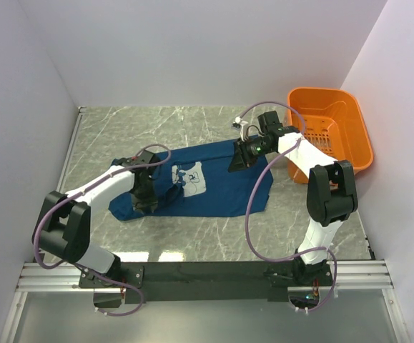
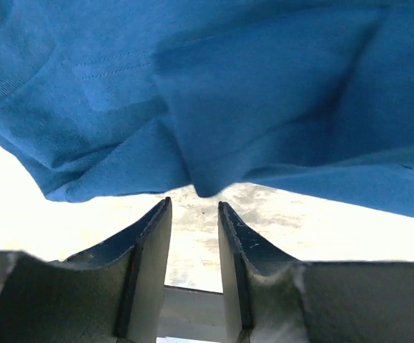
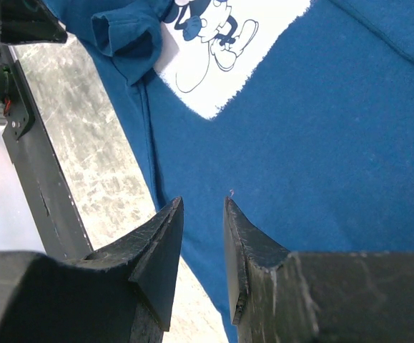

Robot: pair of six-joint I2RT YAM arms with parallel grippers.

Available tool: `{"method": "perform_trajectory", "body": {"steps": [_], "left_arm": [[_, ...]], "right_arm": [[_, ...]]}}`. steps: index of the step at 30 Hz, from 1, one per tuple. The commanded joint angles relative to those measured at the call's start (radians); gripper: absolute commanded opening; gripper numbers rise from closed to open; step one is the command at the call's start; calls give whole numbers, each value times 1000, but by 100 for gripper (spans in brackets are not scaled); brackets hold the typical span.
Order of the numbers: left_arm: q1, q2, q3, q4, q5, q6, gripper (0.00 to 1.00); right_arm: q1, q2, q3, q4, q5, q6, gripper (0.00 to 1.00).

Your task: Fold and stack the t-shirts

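While spread rumpled on marbled grey table (image 1: 156, 128), soft blue t-shirt (image 1: 221, 193), left gripper (image 2: 194, 205) jaws narrowly parted, empty, right gripper (image 3: 203, 202) likewise

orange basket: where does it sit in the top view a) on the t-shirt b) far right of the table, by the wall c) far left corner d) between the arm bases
b: the basket sits at the table's far right, by the wall, apart from the t-shirt.

R claw (image 3: 203, 205) ajar, above blue tee (image 3: 335, 143) edge
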Motion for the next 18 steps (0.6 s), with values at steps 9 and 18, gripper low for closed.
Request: {"method": "perform_trajectory", "body": {"steps": [9, 18], "left_arm": [[81, -11, -50, 124, 125, -42, 36], [122, 7, -39, 144, 143, -25, 31]], "right_arm": [[-13, -73, -22, 11, -3, -14, 37], [-16, -73, -27, 10, -3, -16, 36]]}}
